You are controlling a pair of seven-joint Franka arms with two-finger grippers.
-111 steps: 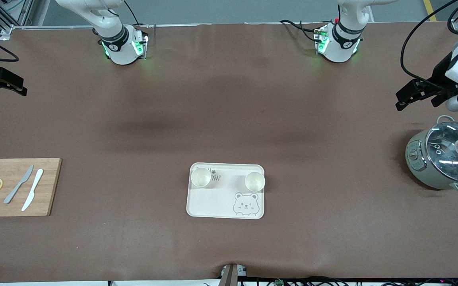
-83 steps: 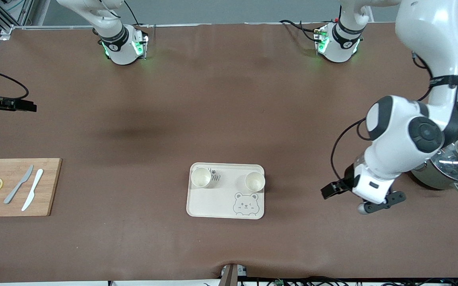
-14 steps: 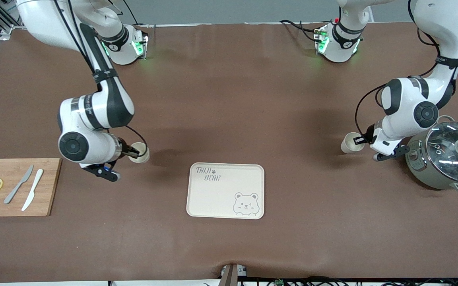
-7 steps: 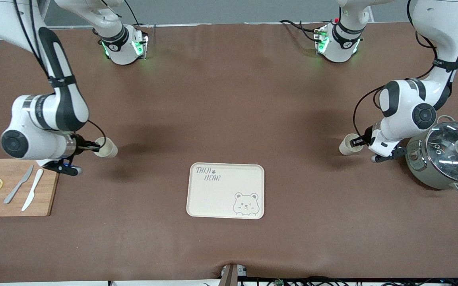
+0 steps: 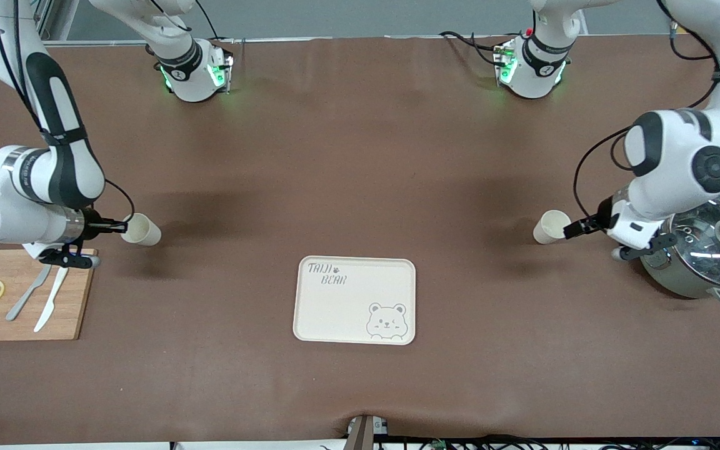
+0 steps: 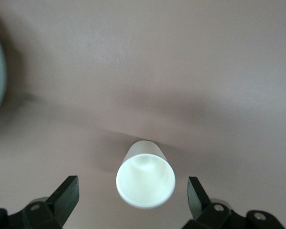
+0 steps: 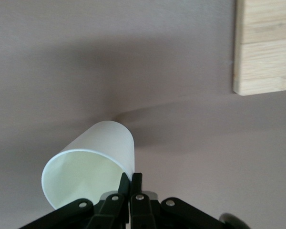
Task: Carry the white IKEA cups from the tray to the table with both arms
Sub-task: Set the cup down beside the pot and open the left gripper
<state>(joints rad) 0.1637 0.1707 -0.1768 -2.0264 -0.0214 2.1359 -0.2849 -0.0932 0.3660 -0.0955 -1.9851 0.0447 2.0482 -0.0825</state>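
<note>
Right end effector (image 7: 130,183) pinches cup (image 7: 90,164).

The tray (image 5: 335,312) carries short lettering in dark hand-drawn capitals on two lines at one corner. Small marks on the pot's (image 5: 679,275) dial are too small to read.

brown table (image 5: 360,156), tray (image 5: 335,312), board (image 5: 79,294), pot (image 5: 660,256)

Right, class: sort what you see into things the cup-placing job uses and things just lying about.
Job:
- small cream-white cup pinched by the right tool
- matching cup standing before the open left tool
- cream bear-print tray

Lying about:
- bamboo board
- glass-lidded green pot
</note>
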